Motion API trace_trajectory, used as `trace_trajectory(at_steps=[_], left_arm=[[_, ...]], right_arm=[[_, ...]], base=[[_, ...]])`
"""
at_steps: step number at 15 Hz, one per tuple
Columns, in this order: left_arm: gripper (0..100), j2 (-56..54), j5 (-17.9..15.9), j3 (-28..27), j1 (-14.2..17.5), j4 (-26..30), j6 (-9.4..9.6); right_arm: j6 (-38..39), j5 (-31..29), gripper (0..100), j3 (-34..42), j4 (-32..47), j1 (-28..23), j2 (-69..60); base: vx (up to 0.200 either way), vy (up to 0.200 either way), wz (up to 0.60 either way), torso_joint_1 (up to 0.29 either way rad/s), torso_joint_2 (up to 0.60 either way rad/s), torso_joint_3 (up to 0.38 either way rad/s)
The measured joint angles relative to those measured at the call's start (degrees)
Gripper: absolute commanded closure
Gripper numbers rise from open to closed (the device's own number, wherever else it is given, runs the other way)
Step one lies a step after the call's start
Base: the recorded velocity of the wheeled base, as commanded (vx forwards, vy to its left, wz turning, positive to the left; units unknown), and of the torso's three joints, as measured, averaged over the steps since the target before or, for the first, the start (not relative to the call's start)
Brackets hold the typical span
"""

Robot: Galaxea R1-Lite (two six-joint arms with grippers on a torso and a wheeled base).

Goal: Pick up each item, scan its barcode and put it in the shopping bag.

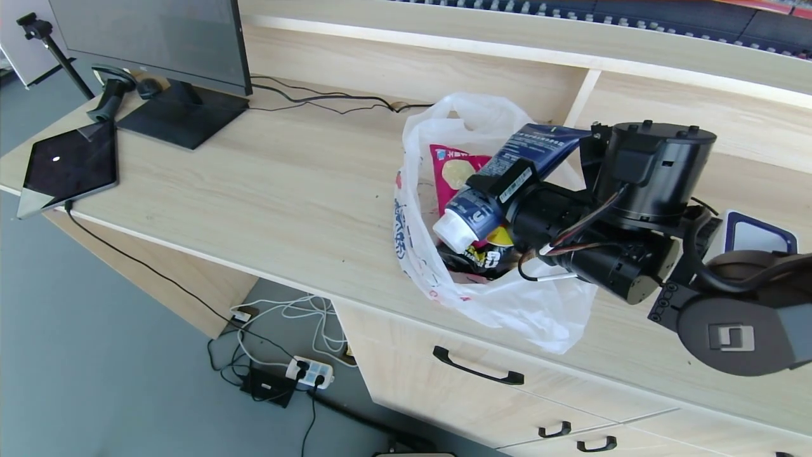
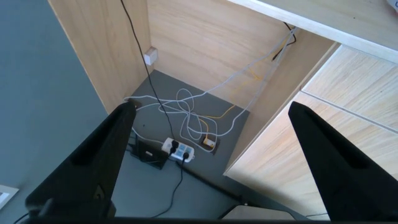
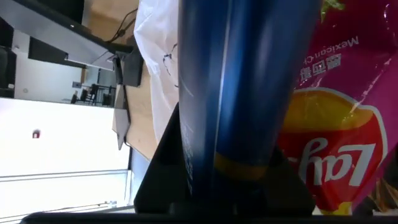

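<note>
Holding a blue tube (image 1: 536,149) tight in the right gripper (image 1: 504,187), tilted with its white cap downward, at the open mouth of the white bag (image 1: 507,304) on the counter (image 1: 285,184). Touching a red chip packet (image 1: 450,171) inside. Keeping the left gripper (image 2: 211,107) low, above floor cables (image 2: 186,115), fingers spread wide, gripping nothing.
</note>
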Motion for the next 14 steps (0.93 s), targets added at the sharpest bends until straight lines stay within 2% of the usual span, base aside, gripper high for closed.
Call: trace_trajectory(at_steps=[9, 10, 14], left_arm=[[0, 0.0, 0.0, 0.0, 0.0, 0.0, 0.06], [0, 0.0, 0.0, 0.0, 0.0, 0.0, 0.06], [0, 0.0, 0.0, 0.0, 0.0, 0.0, 0.05]], right_arm=[[1.6, -0.1, 100, -0.1, -0.3, -2.6, 1.9], [1.6, -0.2, 0, 0.2, -0.3, -2.7, 1.9], [1.2, -0.2, 0, 0.5, -0.6, -2.8, 1.8]], base=[[0.0, 0.0, 0.0, 0.0, 0.0, 0.0], [0.0, 0.0, 0.0, 0.0, 0.0, 0.0], [0.0, 0.0, 0.0, 0.0, 0.0, 0.0]])
